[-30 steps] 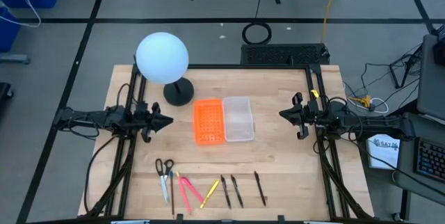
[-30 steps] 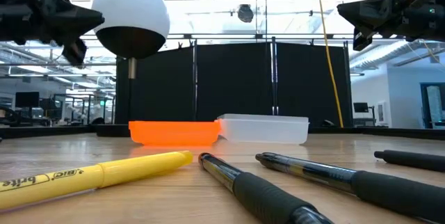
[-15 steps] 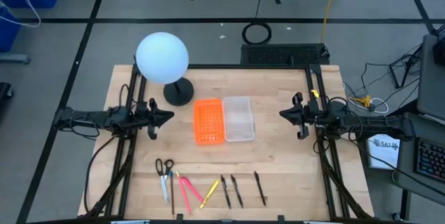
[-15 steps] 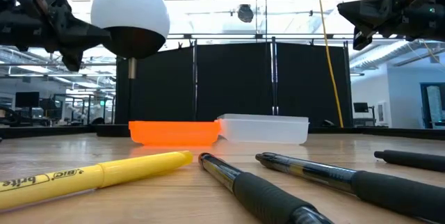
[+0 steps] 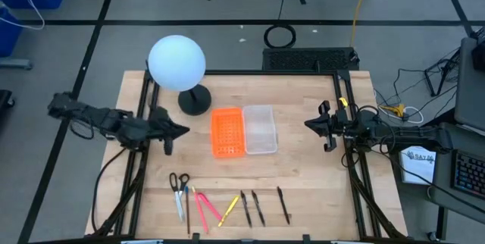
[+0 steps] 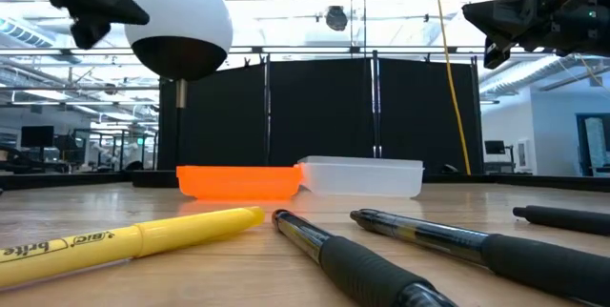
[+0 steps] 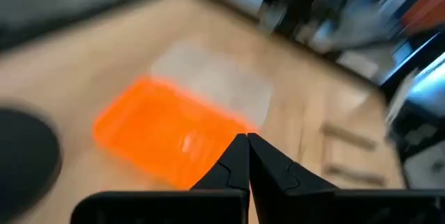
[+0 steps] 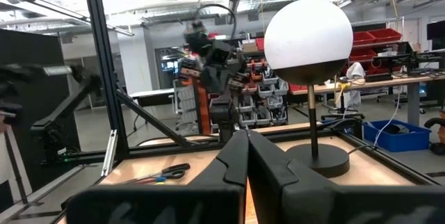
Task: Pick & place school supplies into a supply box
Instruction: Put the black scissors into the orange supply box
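The school supplies lie in a row near the table's front edge: black-handled scissors [image 5: 178, 186], pink pens [image 5: 203, 207], a yellow pen [image 5: 229, 210] and dark pens [image 5: 258, 208]. The clear supply box [image 5: 259, 129] rests flat at mid-table, beside an orange tray [image 5: 227, 132]. My left gripper [image 5: 184, 130] hangs shut in the air left of the orange tray, tilted down toward it [image 7: 167, 137], fingers together [image 7: 247, 144]. My right gripper [image 5: 307, 124] waits shut, raised, right of the box, and holds nothing.
A white globe lamp [image 5: 176, 62] stands on a black round base [image 5: 195, 101] at the far left, close behind my left arm. Black frame rails [image 5: 342, 100] run along both table sides. Bare wood lies between the trays and the pens.
My left gripper has stayed at about the same height and tipped its nose down toward the orange tray, while the arm behind it has swung a little toward the table's near edge. The supplies and both trays have not moved.
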